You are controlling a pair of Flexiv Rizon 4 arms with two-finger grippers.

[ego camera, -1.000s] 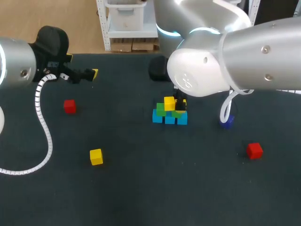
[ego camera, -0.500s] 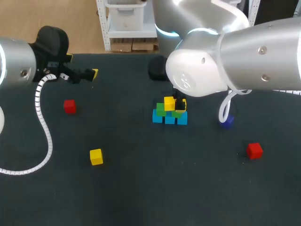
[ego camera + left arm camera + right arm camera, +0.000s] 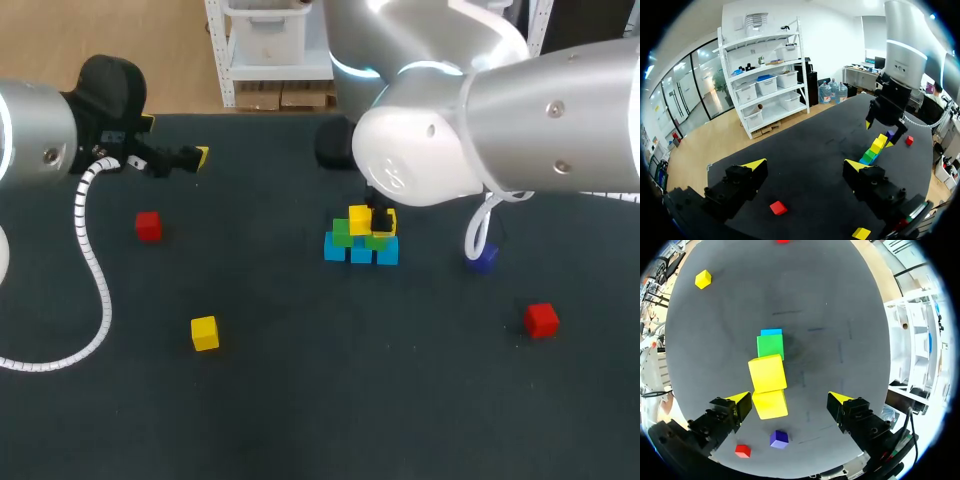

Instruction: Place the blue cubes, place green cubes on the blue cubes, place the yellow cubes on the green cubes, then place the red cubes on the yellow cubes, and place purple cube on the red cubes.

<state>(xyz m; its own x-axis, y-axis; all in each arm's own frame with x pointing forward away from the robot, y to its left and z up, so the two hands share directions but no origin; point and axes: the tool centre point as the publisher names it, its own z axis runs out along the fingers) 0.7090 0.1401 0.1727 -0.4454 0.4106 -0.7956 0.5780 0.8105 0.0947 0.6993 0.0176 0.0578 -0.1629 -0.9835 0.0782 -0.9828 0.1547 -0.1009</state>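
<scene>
Nearest: loose yellow cube (image 3: 204,333) sat alone on the table (image 3: 300,420), left of centre. Right red cube (image 3: 541,320) was well apart from it on the other side. Further back, purple cube (image 3: 483,258) lay near the stack, on its right. Stack was mid-table: three blue cubes (image 3: 361,252) in a row with small gaps between them, with two green cubes (image 3: 343,233) on top of them. Right wrist view showed two yellow cubes (image 3: 767,372) on the green. From the head view the second was mostly hidden behind a finger, so it was probably seated flat, can't confirm. Right gripper (image 3: 790,400) hung over the stack, fingers spread wide. The yellow cubes were in the gap and neither finger touched them. Left red cube (image 3: 148,226) lay about level with the stack, far left. Left gripper (image 3: 805,165) was furthest back, near the table's far left edge, jaws spread, nothing between them.
</scene>
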